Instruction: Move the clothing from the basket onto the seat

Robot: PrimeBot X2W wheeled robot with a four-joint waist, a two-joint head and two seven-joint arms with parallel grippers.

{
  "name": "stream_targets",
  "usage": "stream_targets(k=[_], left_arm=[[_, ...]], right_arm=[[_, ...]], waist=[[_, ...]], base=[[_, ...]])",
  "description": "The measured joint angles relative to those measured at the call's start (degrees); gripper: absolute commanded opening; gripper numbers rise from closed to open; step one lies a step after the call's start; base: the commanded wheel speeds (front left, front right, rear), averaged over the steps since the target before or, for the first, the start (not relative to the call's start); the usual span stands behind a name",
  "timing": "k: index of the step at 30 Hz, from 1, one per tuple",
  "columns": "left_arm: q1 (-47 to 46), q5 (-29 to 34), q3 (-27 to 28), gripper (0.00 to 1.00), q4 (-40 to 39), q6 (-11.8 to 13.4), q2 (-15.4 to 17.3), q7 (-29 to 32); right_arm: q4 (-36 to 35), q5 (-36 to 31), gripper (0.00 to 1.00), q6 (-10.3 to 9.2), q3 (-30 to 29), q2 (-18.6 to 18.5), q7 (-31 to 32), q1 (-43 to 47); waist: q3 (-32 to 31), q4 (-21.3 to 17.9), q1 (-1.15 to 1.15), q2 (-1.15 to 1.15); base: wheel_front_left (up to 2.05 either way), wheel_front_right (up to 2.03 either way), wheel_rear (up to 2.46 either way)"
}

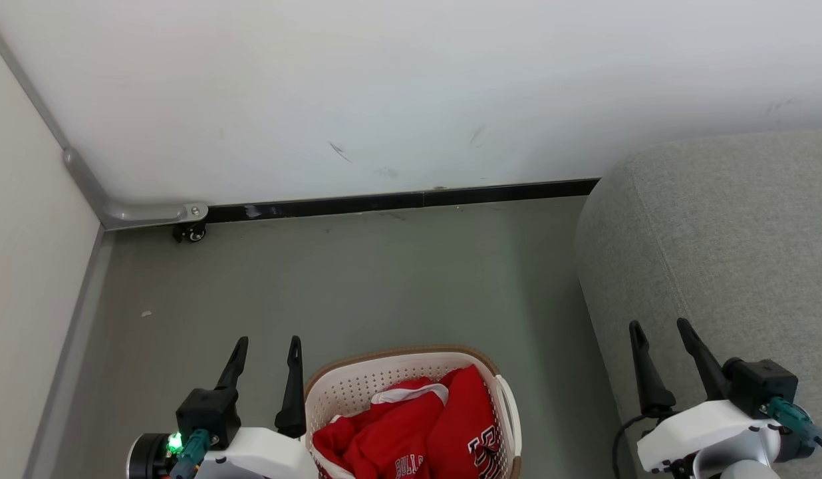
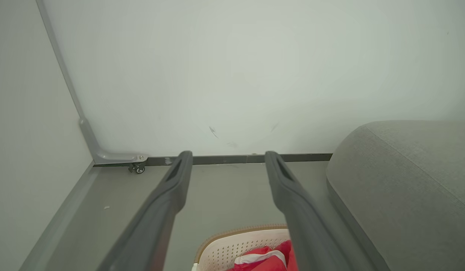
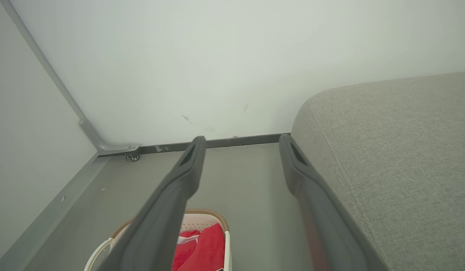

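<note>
Left fingers (image 1: 292, 386) and right fingers (image 1: 645, 372), spread apart, flank crumpled red clothing (image 1: 411, 432), perhaps jerseys, in cream basket (image 1: 358, 386).

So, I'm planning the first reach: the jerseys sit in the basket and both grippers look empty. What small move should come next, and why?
Probably lower the left gripper toward the clothing in the basket. It stands open and empty right beside the basket's rim, while the right gripper, also open, is by the seat edge, farther from the pile.
</note>
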Motion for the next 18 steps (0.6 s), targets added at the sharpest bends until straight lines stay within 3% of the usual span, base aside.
stream_targets(k=[18], left_arm=[[-0.16, -0.71, 0.87, 1.00, 2.41, 0.74, -0.18, 0.00]], right_arm=[[-0.10, 0.46, 1.00, 0.00, 0.83, 0.25, 2.00, -0.06]], waist=[[0.97, -0.30, -0.01, 0.00]], base=[[0.00, 0.00, 0.00]])
